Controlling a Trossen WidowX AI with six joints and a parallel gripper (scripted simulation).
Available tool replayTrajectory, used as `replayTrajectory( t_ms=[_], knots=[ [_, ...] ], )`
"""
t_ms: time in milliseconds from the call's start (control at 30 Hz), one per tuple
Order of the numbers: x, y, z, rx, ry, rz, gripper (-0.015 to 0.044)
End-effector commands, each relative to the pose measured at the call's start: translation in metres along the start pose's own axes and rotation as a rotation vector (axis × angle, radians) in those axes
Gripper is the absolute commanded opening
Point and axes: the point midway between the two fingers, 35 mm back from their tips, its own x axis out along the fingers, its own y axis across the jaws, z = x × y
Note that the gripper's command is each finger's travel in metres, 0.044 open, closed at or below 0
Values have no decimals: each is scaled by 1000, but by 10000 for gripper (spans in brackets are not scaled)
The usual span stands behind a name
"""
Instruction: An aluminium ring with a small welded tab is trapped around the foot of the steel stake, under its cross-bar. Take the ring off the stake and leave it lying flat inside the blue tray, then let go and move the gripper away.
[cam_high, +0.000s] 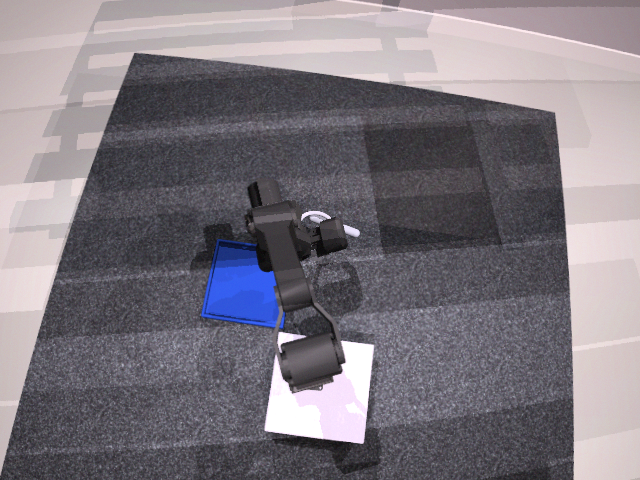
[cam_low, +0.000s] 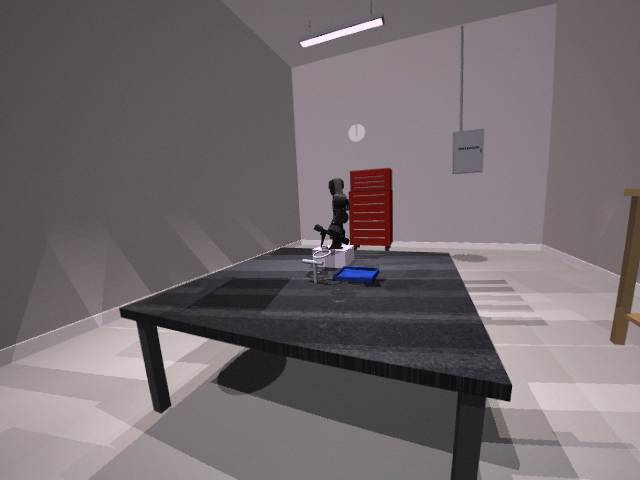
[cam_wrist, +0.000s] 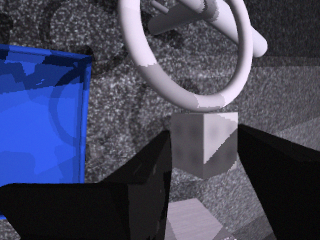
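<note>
The dark table (cam_high: 439, 335) (cam_low: 336, 320) (cam_wrist: 107, 100) fills most of the view from above and spreads across the lower half of the exterior view. The black arm (cam_high: 284, 253) (cam_low: 338, 206) reaches up from the lower middle of the top view, over a white block (cam_high: 346, 418) (cam_low: 338, 259). The blue tray (cam_high: 242, 321) (cam_low: 356, 279) (cam_wrist: 86, 115) sits left of centre from above, its right side partly under the arm, and along the left edge of the wrist view. The stake (cam_low: 315, 273) stands upright just left of the tray in the exterior view, with its cross-bar (cam_high: 351, 230) (cam_low: 309, 261) (cam_wrist: 255, 45) on top.

The ring (cam_high: 314, 212) (cam_low: 321, 257) (cam_wrist: 150, 75) is up above the cross-bar, off the stake and outside the tray. In the wrist view it takes the upper middle, tilted, just beyond the fingers, with the bar seen through and behind it. Its tab (cam_wrist: 204, 145) lies between the fingers at centre, and they are closed on it, part-way apart.
</note>
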Motion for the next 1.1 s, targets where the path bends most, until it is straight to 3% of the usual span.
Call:
replayTrajectory(
  t_ms=[0,567,767,967,1067],
  knots=[
    [-5,1,2,53,5,-48,0],
    [-20,12,6,190,-10,-187,0],
    [-22,97,1,191,-9,-156,0],
    [-20,183,-37,204,-9,-182,0],
    [-19,202,-51,210,-13,-197,0]
  ],
)
